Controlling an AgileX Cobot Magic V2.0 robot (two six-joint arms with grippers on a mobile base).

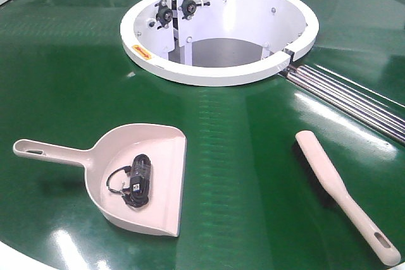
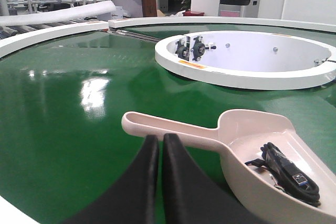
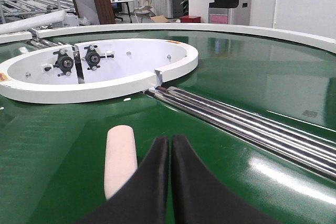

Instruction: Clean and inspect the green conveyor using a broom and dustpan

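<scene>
Green and shiny, the green conveyor (image 1: 63, 80) is spread wide. The dustpan (image 1: 158, 156) is laid at the left, handle toward the left gripper (image 2: 160, 139), which is pressed closed, empty. A black cable (image 1: 136, 181) is held inside it. The broom (image 1: 329, 181), handle pointing near-right, is seen just past the closed, empty right gripper (image 3: 169, 139).

Both grippers: matte black fingers (image 2: 149, 182) (image 3: 152, 182), smooth, curved, tapering to narrow tips; no markings visible.
</scene>
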